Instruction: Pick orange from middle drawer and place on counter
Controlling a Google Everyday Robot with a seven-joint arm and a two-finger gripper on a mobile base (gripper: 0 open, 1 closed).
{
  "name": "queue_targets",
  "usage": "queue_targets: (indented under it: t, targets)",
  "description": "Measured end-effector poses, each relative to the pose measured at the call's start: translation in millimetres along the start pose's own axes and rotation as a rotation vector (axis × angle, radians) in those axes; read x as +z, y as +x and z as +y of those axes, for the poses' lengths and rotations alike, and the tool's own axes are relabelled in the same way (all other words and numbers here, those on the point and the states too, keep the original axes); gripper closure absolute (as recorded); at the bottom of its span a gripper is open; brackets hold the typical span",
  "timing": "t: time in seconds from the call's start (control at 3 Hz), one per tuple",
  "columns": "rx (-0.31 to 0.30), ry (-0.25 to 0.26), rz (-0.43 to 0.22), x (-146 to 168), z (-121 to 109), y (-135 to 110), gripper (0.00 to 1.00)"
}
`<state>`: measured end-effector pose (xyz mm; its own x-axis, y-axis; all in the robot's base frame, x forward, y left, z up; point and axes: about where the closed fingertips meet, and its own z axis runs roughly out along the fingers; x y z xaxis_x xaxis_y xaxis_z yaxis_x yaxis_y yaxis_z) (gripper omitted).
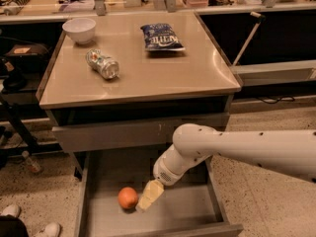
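Note:
The orange (127, 198) lies on the grey floor of the open middle drawer (182, 216), left of centre. My gripper (149, 196) reaches down into the drawer from the right on a white arm. Its pale fingertips sit just right of the orange, close beside it. The tan counter (163, 70) is the cabinet top above the drawer.
On the counter stand a white bowl (79, 30) at the back left, a crushed can (102, 63) lying on its side, and a blue chip bag (162, 37). A closed drawer front (123, 132) sits above the open one. A cluttered bench runs behind. Shoes (29, 223) show at bottom left.

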<state>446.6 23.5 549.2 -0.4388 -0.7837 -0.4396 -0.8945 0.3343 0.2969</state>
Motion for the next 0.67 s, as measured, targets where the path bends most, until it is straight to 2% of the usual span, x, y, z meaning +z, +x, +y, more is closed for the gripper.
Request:
queue_targets:
  t: [0.67]
  targets:
    - [0.031,-0.034,-0.058,50.8,1.6,-10.7,0.00]
